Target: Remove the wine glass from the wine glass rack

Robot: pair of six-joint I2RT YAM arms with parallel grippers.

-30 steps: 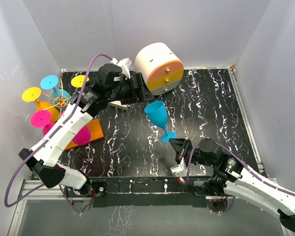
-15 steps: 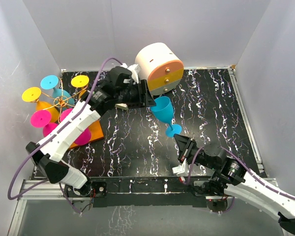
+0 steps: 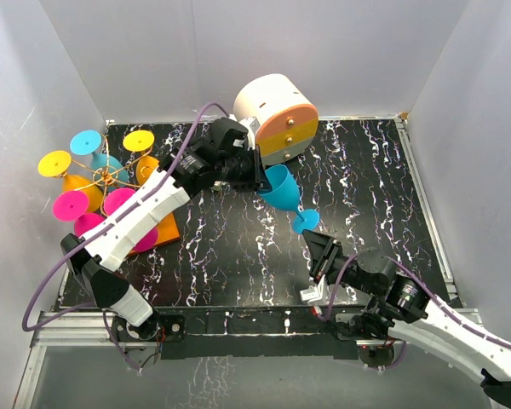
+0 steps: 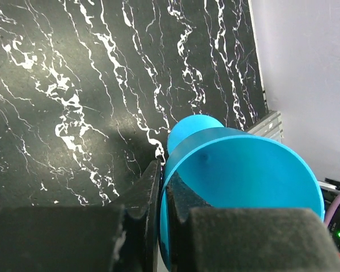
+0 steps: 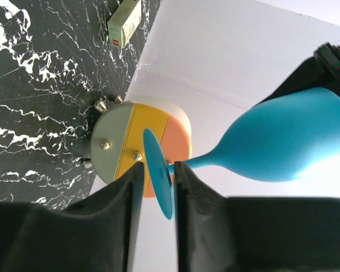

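The blue wine glass is off the wine glass rack and up in the air, just in front of the round drawer cabinet, tilted with its bowl nearer the cabinet and its foot pointing away from it. The left end effector is clamped tight on the rim of the bowl, one finger inside and one outside. The right end effector stands narrow, the glass's round foot sitting between its fingers; I can't tell whether they press on it. The rack stands well to the left of the cabinet on the black marbled counter, with yellow, cyan and pink glasses hanging on it.
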